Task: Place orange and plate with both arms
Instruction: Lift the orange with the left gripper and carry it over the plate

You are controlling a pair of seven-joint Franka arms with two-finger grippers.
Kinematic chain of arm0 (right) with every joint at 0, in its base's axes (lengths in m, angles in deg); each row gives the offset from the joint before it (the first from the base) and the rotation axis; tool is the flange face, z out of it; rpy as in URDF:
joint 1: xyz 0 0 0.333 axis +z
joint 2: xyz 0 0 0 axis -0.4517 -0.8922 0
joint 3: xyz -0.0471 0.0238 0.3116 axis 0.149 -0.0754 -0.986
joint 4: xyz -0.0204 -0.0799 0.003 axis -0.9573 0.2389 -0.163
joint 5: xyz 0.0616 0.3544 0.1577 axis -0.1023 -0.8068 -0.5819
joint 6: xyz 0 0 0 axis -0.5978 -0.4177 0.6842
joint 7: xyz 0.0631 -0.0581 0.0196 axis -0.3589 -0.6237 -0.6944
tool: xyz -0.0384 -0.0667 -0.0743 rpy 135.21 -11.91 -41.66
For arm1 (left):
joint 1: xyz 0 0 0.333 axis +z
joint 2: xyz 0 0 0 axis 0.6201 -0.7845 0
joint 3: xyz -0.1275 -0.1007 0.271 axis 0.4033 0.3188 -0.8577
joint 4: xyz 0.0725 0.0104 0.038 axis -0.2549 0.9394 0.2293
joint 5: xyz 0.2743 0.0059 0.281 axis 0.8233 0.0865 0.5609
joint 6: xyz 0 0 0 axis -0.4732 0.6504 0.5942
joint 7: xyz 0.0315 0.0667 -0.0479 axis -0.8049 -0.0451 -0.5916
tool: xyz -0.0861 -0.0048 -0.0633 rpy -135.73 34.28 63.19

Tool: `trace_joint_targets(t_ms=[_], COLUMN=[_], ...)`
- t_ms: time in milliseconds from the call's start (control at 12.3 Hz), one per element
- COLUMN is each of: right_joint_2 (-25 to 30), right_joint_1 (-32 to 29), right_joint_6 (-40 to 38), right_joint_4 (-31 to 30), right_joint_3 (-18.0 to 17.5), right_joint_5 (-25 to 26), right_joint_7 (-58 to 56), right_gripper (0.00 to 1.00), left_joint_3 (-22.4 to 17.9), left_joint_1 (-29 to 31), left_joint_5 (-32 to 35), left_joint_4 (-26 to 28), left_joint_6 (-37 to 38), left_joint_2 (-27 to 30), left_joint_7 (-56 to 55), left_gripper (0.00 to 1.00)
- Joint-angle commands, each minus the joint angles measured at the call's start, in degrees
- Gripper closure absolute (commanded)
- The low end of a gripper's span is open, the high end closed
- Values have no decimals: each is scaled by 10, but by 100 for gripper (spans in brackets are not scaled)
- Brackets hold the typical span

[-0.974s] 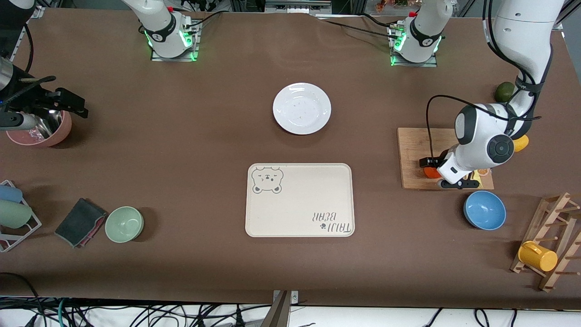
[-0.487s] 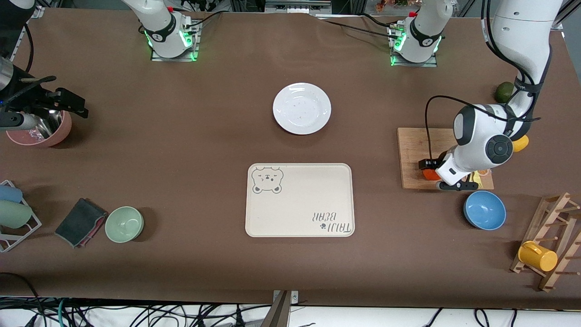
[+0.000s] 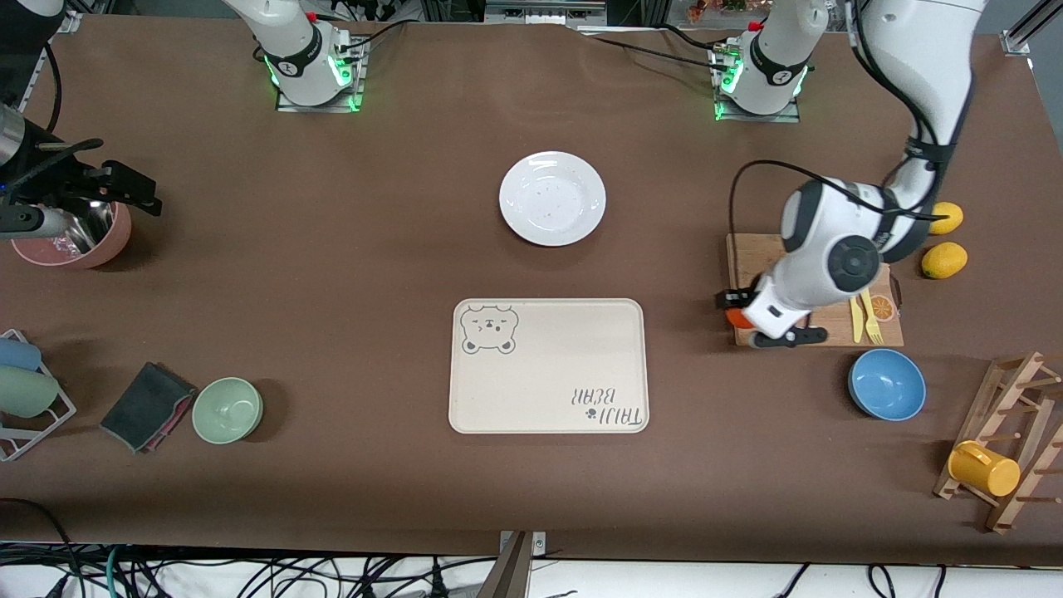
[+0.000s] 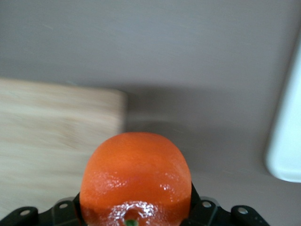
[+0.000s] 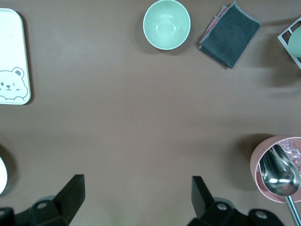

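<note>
My left gripper (image 3: 757,319) is shut on the orange (image 3: 734,318), a small bright red-orange fruit. It holds the fruit just above the corner of the wooden cutting board (image 3: 751,266) nearest the tray. In the left wrist view the orange (image 4: 135,172) fills the space between the jaws, over the board's edge. The white plate (image 3: 513,199) lies empty mid-table, farther from the front camera than the tray. My right gripper (image 3: 133,189) is open and empty, and waits above the pink bowl (image 3: 112,241); it also shows in the right wrist view (image 5: 136,197).
A cream bear-print tray (image 3: 548,374) lies mid-table. Yellow cutlery (image 3: 864,316) lies on the board, with two lemons (image 3: 944,259) beside it. A blue bowl (image 3: 886,384) and a rack with a yellow mug (image 3: 984,469) are nearer the camera. A green bowl (image 3: 227,409) and a dark cloth (image 3: 145,405) lie toward the right arm's end.
My left gripper has carried the orange from over the board's middle to its edge on the tray side. The lemons have come into view. The right arm has not moved.
</note>
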Motion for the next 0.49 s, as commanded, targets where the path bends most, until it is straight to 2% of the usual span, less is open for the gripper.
trace_joint_targets(t_ms=[0, 406], right_joint_2=[10, 10], right_joint_1=[-7, -7], right_joint_6=[-3, -6], right_joint_4=[-9, -9], right_joint_3=[-6, -5], right_joint_5=[-8, -8], right_joint_7=[-2, -2], right_gripper=[0, 0], left_joint_3=[64, 196], left_joint_1=[0, -6], left_joint_5=[-11, -10], left_joint_4=[2, 3], left_joint_6=[18, 25], left_joint_2=[18, 9], left_joint_7=[-102, -253], left_gripper=[46, 46])
